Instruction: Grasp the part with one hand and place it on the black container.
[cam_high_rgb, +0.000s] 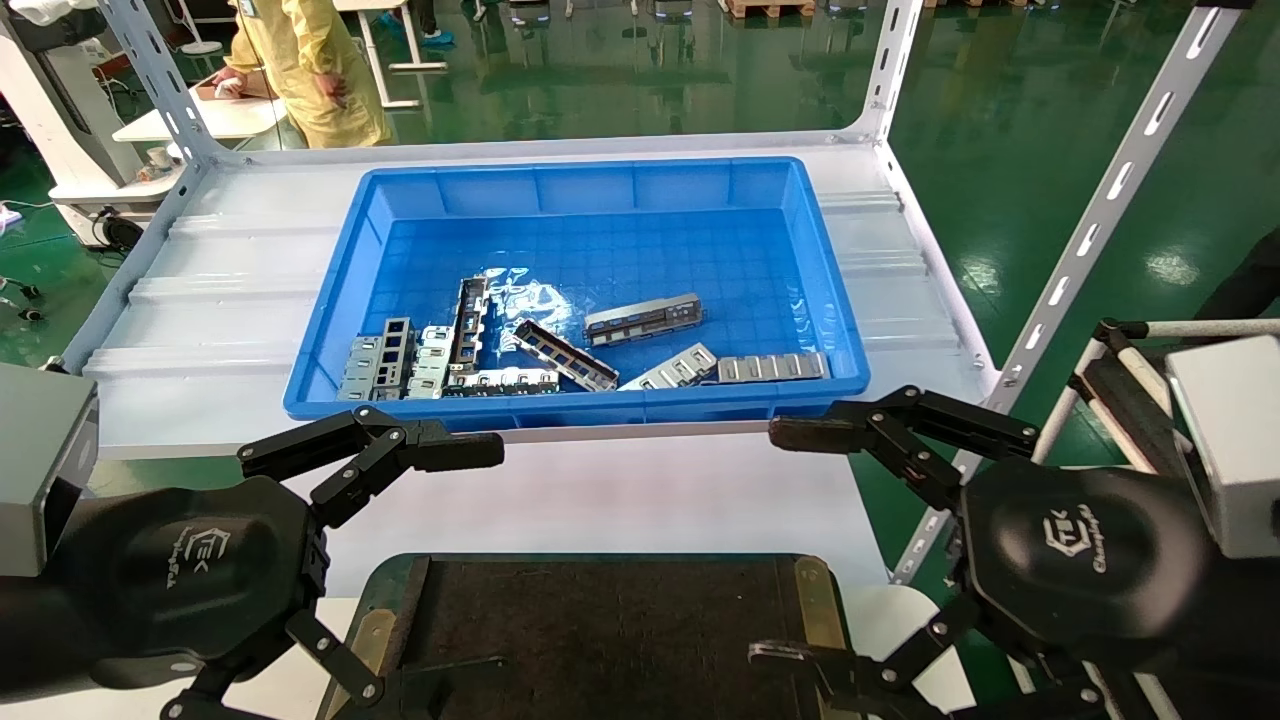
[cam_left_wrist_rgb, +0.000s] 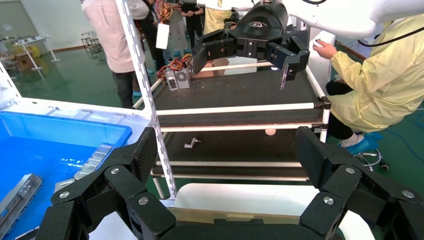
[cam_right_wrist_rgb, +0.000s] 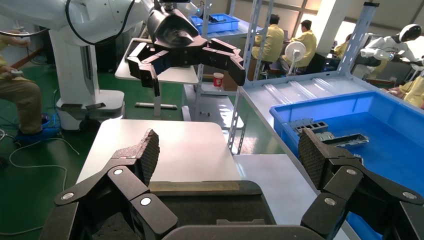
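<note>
Desk (cam_high_rgb: 250, 300): pale, ribbed, carries the blue bin (cam_high_rgb: 575, 180). Bin holds a loose heap of stamped metal pieces along its near wall.

Black container (cam_high_rgb: 600, 620): flat dark tray, nearest the robot, between the two arms, nothing on it.

Left gripper (cam_high_rgb: 390, 560): hovers over the container's left edge, jaws spread wide, empty. Right gripper (cam_high_rgb: 800, 540): hovers over its right edge, jaws likewise spread, empty. Both are well short of the bin.

Part (cam_high_rgb: 643, 318): long silver-grey strip with a row of dark cut-outs, lying flat on the bin floor, slightly apart from the heap, nearer the right gripper.

Step in hand, by judgement: pre-grasp; nothing picked yet. Next move calls for one arm, probably the right, to reach over the bin's near wall, descend, align the jaws across the strip's narrow width and close. Risk: neighbouring pieces close by; thin strip lies flat.
</note>
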